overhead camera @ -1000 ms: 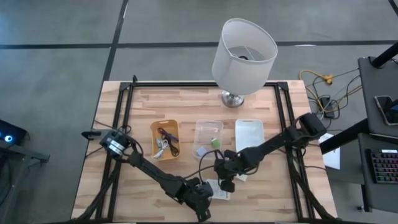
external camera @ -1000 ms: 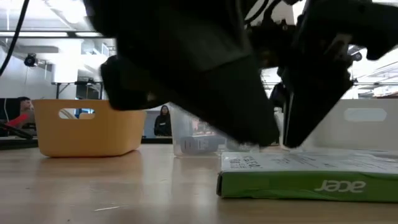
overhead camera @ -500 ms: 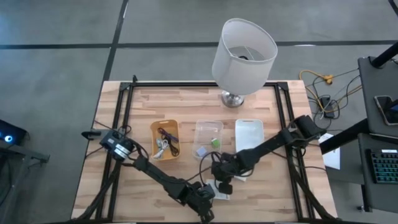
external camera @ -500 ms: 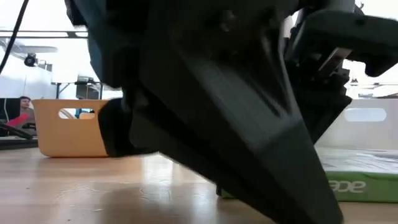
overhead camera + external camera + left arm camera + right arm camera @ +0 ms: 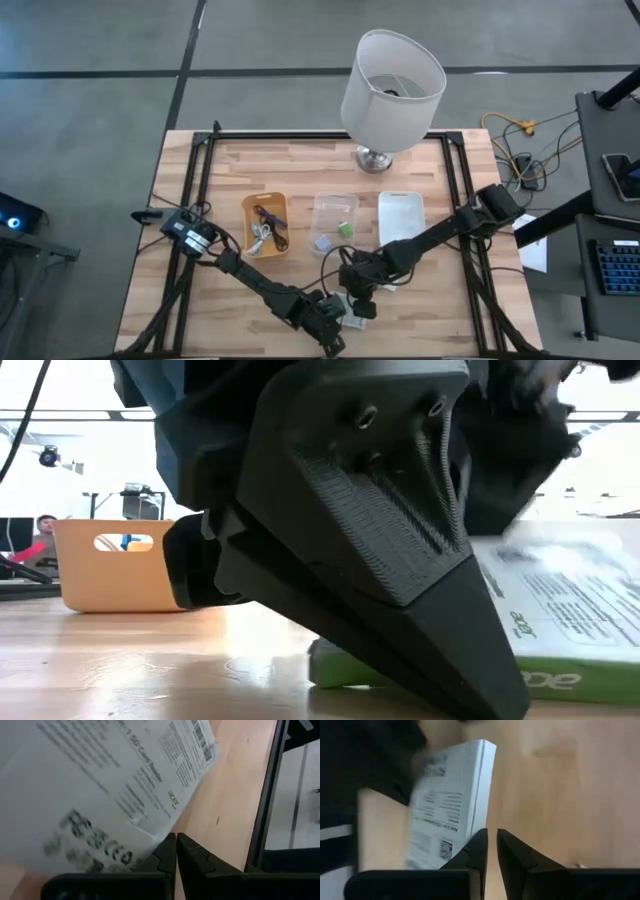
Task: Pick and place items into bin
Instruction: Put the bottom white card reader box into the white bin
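Observation:
A flat white box with a green side and printed label [image 5: 560, 630] lies near the table's near edge [image 5: 352, 305], tipped up so that its printed face shows in the low view; its lower green edge [image 5: 400, 672] rests on the table. My left gripper [image 5: 328, 322] is shut, low on the box's left side. My right gripper [image 5: 357, 290] is shut just past the box's far side. In the right wrist view the box [image 5: 455, 795] is seen edge-on beside the fingers. My left gripper [image 5: 176, 845] is shut with one finger [image 5: 165, 851] at the box's corner [image 5: 161, 831], which overlaps that fingertip; it comes low and slanting from the table's left. My right gripper [image 5: 491, 840] is shut. The outer side of one finger [image 5: 476, 847] lies against the box's narrow white edge [image 5: 479, 805], coming from the far side.
Three bins stand mid-table: an orange one [image 5: 265, 222] with cables, a clear one [image 5: 334, 222] with small blocks, a white one [image 5: 400, 215]. A big white lamp [image 5: 392, 85] stands at the far edge. Black frame rails [image 5: 200, 200] run along both table sides.
The box has gone from lying flat to tipped up, its printed face now turned toward the near edge while its lower green edge stays on the table. My right gripper has moved toward the near edge, against the box. My left gripper has come lower beside the box.

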Robot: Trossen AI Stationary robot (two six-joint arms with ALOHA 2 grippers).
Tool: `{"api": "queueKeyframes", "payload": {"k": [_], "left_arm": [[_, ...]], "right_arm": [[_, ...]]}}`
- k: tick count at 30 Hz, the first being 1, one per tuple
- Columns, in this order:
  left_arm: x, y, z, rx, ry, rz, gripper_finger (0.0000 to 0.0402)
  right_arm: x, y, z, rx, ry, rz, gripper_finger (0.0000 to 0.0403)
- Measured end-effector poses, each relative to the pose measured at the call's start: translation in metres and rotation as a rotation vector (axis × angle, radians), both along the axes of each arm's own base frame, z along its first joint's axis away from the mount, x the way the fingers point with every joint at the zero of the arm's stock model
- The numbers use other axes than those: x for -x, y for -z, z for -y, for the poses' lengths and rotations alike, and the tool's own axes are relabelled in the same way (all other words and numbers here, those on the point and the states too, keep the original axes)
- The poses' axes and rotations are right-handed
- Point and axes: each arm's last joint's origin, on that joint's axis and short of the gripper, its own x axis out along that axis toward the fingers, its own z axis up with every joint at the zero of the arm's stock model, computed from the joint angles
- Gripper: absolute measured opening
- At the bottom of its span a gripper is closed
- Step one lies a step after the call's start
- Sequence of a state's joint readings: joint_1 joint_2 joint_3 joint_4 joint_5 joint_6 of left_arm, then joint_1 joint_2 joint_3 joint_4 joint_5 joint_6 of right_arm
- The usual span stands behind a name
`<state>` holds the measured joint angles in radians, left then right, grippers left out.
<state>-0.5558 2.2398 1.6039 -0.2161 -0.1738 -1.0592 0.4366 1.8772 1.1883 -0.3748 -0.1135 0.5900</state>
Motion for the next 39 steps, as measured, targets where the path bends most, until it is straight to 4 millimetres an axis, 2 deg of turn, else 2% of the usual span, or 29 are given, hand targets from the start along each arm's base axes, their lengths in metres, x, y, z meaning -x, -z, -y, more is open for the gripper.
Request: {"api": "queueKeyframes", "payload": {"k": [7,11,18,24,29,33,39], "left_arm": [[0.001,0.0,0.0,-0.029,0.018,0.001,0.0],[-0.001,0.001,-0.005,-0.077,-0.001,0.019,0.0],[-0.002,0.002,-0.008,-0.128,-0.05,0.038,0.0],[0.0,0.002,-0.004,-0.11,-0.026,0.031,0.0],[0.0,0.0,-0.002,-0.096,-0.016,0.033,0.0],[0.0,0.0,-0.002,-0.105,-0.002,0.035,0.0],[0.0,-0.001,-0.002,-0.093,0.009,0.032,0.0]], "right_arm": [[-0.007,-0.021,-0.011,-0.071,-0.049,0.048,0.0033],[-0.01,-0.035,-0.025,-0.15,-0.11,0.083,0.0034],[-0.007,-0.044,-0.044,-0.12,-0.129,0.13,0.0034],[-0.002,-0.042,-0.042,-0.036,-0.098,0.107,0.0034],[0.012,-0.05,-0.035,0.116,-0.118,0.018,0.0036],[0.034,-0.056,-0.033,0.197,-0.168,-0.105,0.0059],[0.075,-0.031,-0.059,0.257,-0.224,-0.202,0.0121]]}}
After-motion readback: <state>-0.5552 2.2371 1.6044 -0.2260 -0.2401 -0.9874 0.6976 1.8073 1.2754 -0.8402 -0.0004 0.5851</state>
